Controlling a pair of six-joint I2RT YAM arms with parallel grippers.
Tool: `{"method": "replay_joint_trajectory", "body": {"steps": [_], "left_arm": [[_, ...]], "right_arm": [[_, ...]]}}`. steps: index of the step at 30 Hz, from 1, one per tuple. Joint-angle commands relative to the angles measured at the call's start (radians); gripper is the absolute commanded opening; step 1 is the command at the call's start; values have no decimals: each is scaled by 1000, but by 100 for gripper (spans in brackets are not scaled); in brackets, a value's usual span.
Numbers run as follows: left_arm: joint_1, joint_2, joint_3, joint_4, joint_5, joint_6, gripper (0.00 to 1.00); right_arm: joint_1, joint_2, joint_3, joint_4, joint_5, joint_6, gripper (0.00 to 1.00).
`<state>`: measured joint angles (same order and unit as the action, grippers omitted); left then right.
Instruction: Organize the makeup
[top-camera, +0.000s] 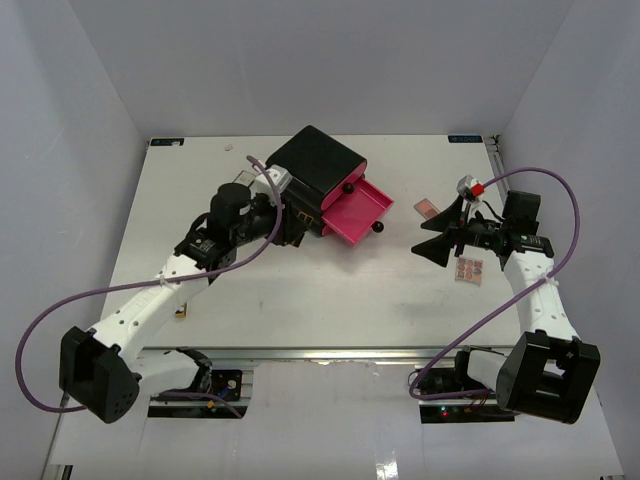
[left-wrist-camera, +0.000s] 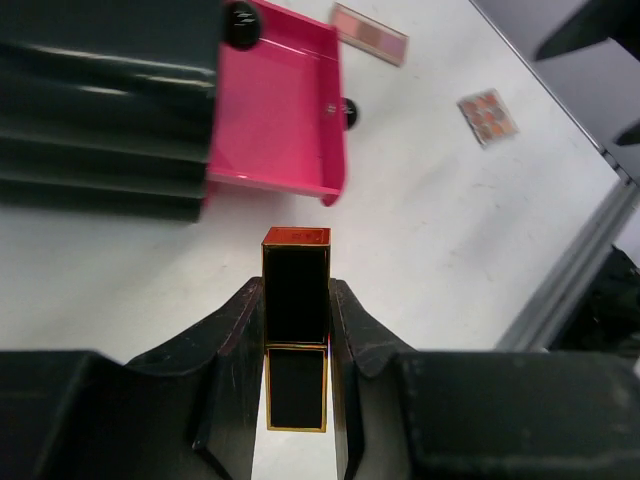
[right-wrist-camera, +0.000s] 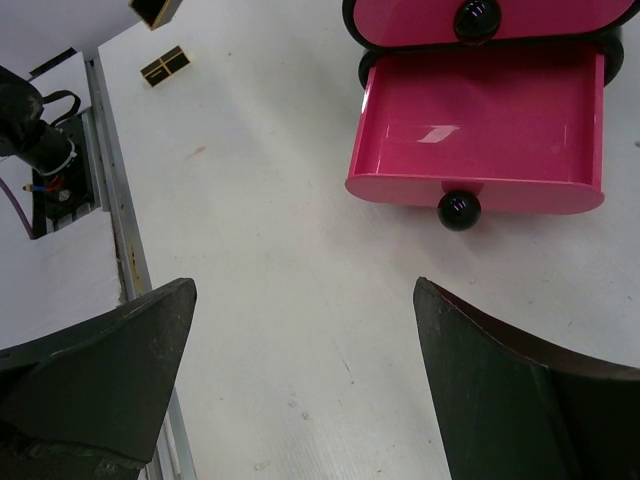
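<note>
Pinching a black-and-gold lipstick tube (left-wrist-camera: 296, 270), the left gripper (left-wrist-camera: 297, 310) faces the open pink drawer (left-wrist-camera: 275, 120) ahead; the right gripper (right-wrist-camera: 305, 290) stands spread wide. That drawer lies ahead of it, apart.

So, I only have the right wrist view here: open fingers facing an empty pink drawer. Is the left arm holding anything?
Observer: Yes. The left gripper is shut on a black-and-gold lipstick, its end sticking out past the fingers.
Operator: Any makeup lying loose on the right side?
Observer: Two pieces lie on the table right of the drawer: a long pink palette and, nearer the arm bases, a small square palette.
</note>
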<state>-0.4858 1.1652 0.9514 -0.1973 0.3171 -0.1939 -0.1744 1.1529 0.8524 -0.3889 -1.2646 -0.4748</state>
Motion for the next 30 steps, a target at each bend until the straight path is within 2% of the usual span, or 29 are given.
{"method": "replay_joint_trajectory", "body": {"steps": [1,8,16,19,24,30], "left_arm": [[-144,59,107,20,-38,-45,12],[-299,357,350,-9,-212,44,13],[-329,687,712,-111,-294,120,16],[-331,772,812,-149,-356,137,23],[-335,855,880,-172,-431,177,28],[-333,889,887,-178,-462,189,34]], "right_arm": [[-14,12,-12,11,0,-8,96],[-35,14,-13,13,3,-7,96],[-55,19,-13,15,1,-3,96],[-59,20,-12,15,1,-1,96],[-70,24,-12,13,-9,3,96],[-76,32,-12,15,-7,5,96]]}}
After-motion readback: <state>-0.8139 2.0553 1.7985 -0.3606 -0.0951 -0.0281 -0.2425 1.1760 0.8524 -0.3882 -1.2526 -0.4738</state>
